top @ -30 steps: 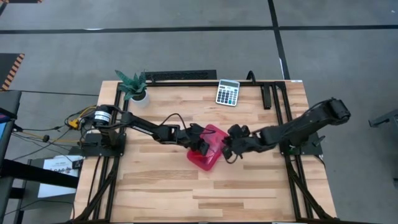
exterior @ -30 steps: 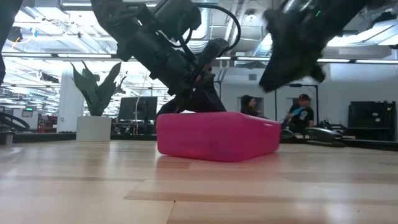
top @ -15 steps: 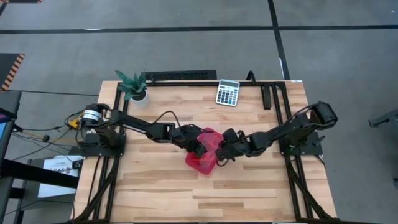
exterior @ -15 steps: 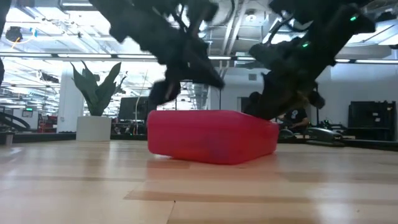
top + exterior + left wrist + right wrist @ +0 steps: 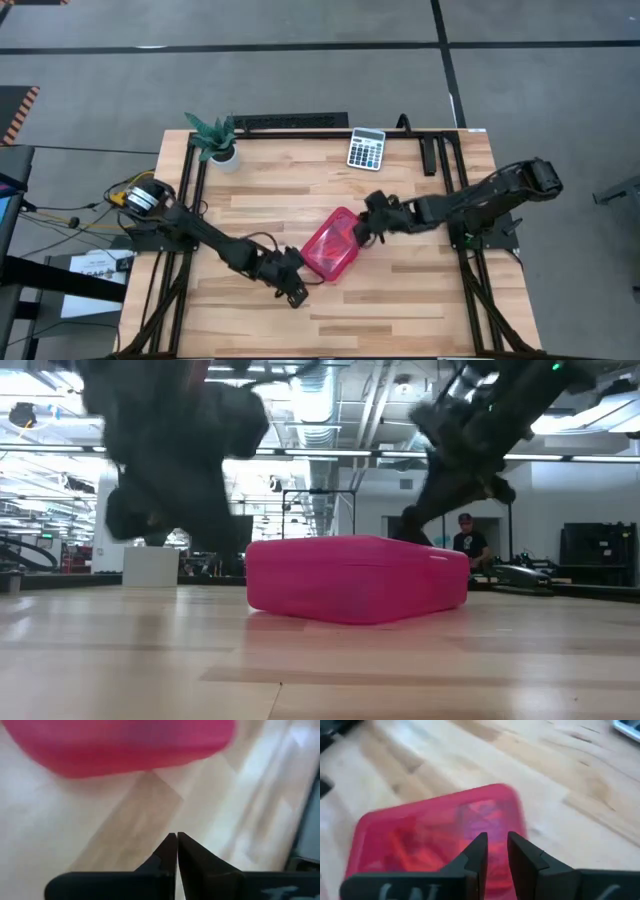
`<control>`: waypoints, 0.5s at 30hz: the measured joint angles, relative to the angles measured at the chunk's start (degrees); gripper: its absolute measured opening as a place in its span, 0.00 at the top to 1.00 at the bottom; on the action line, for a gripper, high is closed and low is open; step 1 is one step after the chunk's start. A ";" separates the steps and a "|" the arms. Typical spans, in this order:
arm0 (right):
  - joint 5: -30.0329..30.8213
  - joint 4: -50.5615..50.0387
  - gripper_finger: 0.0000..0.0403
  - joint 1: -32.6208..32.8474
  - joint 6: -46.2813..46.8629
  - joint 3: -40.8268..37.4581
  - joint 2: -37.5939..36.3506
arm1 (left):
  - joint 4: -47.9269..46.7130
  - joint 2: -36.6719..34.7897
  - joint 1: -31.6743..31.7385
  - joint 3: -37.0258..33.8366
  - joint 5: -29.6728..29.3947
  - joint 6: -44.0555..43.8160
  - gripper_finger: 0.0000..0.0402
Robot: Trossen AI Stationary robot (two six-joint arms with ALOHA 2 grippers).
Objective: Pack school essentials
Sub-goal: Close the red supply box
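Note:
The red hinged case [image 5: 328, 252] lies closed and flat on the table's middle, also in the low view [image 5: 355, 578]. The school essentials do not show as separate things; only blurred shapes show through the case's lid [image 5: 435, 835]. My left gripper [image 5: 293, 295] is shut and hangs over bare wood at the case's near left, with the case [image 5: 125, 745] ahead of its fingers [image 5: 176, 836]. My right gripper [image 5: 362, 232] stands at the case's far right corner, its fingers [image 5: 496, 837] a narrow gap apart above the lid. My right gripper points slanting down from the table's right at the red case's far right corner [image 5: 430, 545]. I cannot tell whether its fingertips touch the lid.
A grey calculator [image 5: 366, 149] lies near the table's far edge, and a potted plant [image 5: 218, 145] stands at the far left corner. Black frame rails run along the table's sides. Bare wood shows near and left of the case. A person stands in the room behind.
My left gripper left the case's far left side and swung toward the table's near edge, past the case's left. My right gripper dropped onto the case half a second ago, then drew back up and toward the right. The case shifted slightly on the table.

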 joint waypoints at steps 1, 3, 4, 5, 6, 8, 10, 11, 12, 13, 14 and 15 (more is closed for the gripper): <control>0.25 -1.16 0.79 -1.18 -1.12 0.01 0.34 | 0.10 0.76 -0.06 -0.07 -0.95 -0.08 1.00; 0.06 -3.04 0.81 -3.14 -2.77 -0.11 1.00 | 0.24 1.83 0.34 0.02 -3.47 -0.58 1.00; -0.18 -3.95 0.81 -4.00 -3.53 -0.14 1.59 | 0.11 2.26 0.69 0.02 -4.63 -0.99 1.00; -0.92 -3.43 0.82 -4.68 -4.36 -0.03 2.70 | 0.25 2.72 1.03 0.02 -5.69 -1.38 1.00; -1.93 -3.33 0.82 -4.94 -4.95 0.00 3.77 | -0.16 2.92 1.33 0.02 -6.36 -1.86 1.00; -3.33 -3.67 0.83 -5.22 -5.87 -0.15 5.93 | -0.04 2.86 2.11 0.00 -7.80 -2.01 1.00; -4.19 -2.52 0.83 -5.00 -5.88 -0.12 7.86 | -0.55 2.83 2.88 0.13 -9.20 -1.97 1.00; -4.83 -2.39 0.83 -4.78 -5.86 -0.02 8.89 | -1.10 2.83 3.29 0.07 -9.52 -1.82 1.00; -6.17 -2.51 0.83 -4.51 -5.78 -0.05 9.55 | -1.48 2.83 3.73 0.07 -9.60 -1.77 1.00; -7.15 -2.78 0.83 -4.12 -5.47 -0.14 9.83 | -1.88 2.81 4.15 0.07 -9.64 -1.77 1.00; -7.62 -2.66 0.83 -3.44 -5.17 -0.13 10.18 | -2.37 2.79 4.54 0.07 -9.73 -1.71 1.00; -7.61 -2.26 0.83 -2.67 -4.45 -0.07 10.39 | -2.96 2.77 4.91 0.07 -9.63 -1.41 1.00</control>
